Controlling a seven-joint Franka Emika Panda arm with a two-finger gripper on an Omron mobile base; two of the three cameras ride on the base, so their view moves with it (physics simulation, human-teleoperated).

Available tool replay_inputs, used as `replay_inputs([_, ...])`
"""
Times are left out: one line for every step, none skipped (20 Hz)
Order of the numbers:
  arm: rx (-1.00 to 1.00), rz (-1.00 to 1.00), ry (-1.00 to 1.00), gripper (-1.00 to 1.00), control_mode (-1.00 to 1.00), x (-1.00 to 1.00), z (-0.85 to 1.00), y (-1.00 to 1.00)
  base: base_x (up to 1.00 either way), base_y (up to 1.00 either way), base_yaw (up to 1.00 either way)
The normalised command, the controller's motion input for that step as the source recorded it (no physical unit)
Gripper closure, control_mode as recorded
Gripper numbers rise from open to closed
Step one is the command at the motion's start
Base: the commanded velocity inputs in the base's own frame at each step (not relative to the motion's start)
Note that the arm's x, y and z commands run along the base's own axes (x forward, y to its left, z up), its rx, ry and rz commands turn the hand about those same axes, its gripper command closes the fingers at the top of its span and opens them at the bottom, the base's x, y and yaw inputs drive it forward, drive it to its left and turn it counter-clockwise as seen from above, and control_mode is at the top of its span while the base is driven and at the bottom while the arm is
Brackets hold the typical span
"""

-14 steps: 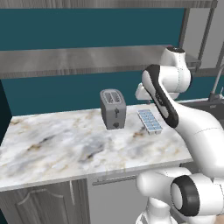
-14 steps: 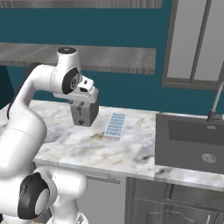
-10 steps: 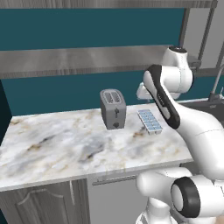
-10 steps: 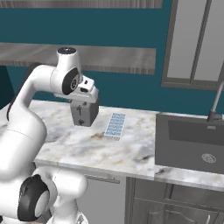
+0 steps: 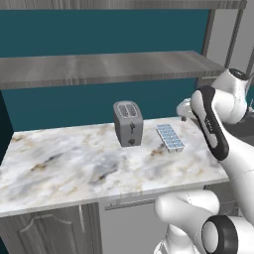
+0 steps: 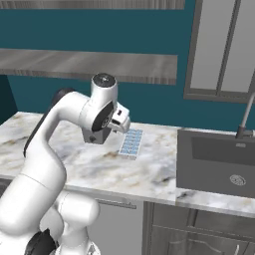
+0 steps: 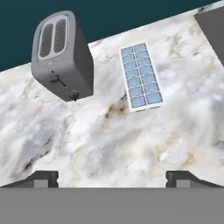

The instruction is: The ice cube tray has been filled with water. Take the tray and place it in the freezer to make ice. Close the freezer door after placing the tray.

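claw — held spread wide, nothing grasped, above the counter | ice cube tray — seen flat on the marble at 1 o'clock in the hand view | toaster — at 11 o'clock, apart from the tray

Ice cube tray: pale grey-white frame, two rows of cells.
Water: light blue in every cell.
Toaster: mid-grey body, darker slots.
Counter: white marble, grey and tan veining.
Wall: deep teal.
Shelf: streaked grey wood-grain.
Sink: dark grey.
Claw: dark tips.
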Motion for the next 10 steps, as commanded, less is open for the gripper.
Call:
replay_inputs([0.14,-0.09,0.0,-1.0,-1.0,0.0,-0.38,-0.44,0.0,0.0,0.0])
replay_inputs([0.16,-0.09,0.0,-1.0,-1.0,0.0,-0.4,-0.46,0.0,0.0,0.0])
replay_inputs([0.17,-0.09,0.0,-1.0,-1.0,0.0,-0.44,-0.49,0.0,0.0,0.0])
replay_inputs([0.16,-0.09,0.0,-1.0,-1.0,0.0,-0.47,-0.47,0.0,0.0,0.0])
replay_inputs([0.16,-0.08,0.0,-1.0,-1.0,0.0,-0.51,-0.43,0.0,0.0,0.0])
replay_inputs([0.17,-0.08,0.0,-1.0,-1.0,0.0,-0.58,-0.4,0.0,0.0,0.0])
replay_inputs([0.18,-0.08,0.0,-1.0,-1.0,0.06,-0.6,-0.43,0.0,0.0,0.0])
replay_inputs([0.2,-0.09,0.05,-1.0,-1.0,0.12,-0.61,-0.44,0.0,0.0,0.0])
replay_inputs([0.21,-0.09,0.08,-1.0,-1.0,0.19,-0.61,-0.45,0.0,0.0,0.0])
replay_inputs([0.23,-0.09,0.08,-1.0,-1.0,0.21,-0.61,-0.39,0.0,0.0,0.0])
